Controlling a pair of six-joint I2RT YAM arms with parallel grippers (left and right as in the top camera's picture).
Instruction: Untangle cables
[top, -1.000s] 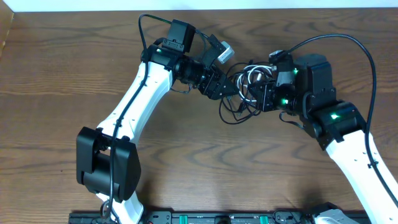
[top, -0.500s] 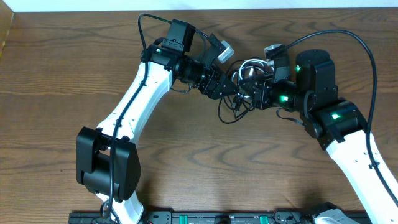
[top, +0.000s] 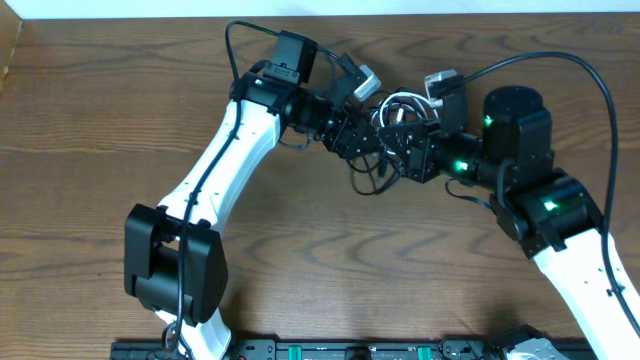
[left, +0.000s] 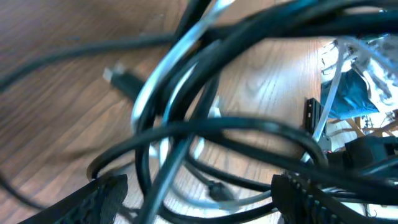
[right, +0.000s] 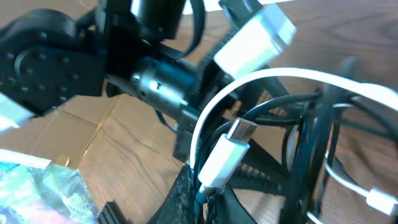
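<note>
cables (right: 225, 154) tangled between spread left fingers (left: 106, 196) and right fingers (right: 181, 194) pinching them.

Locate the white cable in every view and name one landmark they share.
Overhead: white cable is a small loop near top centre.
Left wrist: pale streak running diagonally from top centre to left-middle.
Right wrist: white arc across the centre, plug end below.
Shared landmark: black cables tangled with it.

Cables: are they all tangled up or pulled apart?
Tangled. The cables hang in one bunch. In the left wrist view, black and white loops cross over and through each other, with none lying free on its own.
</note>
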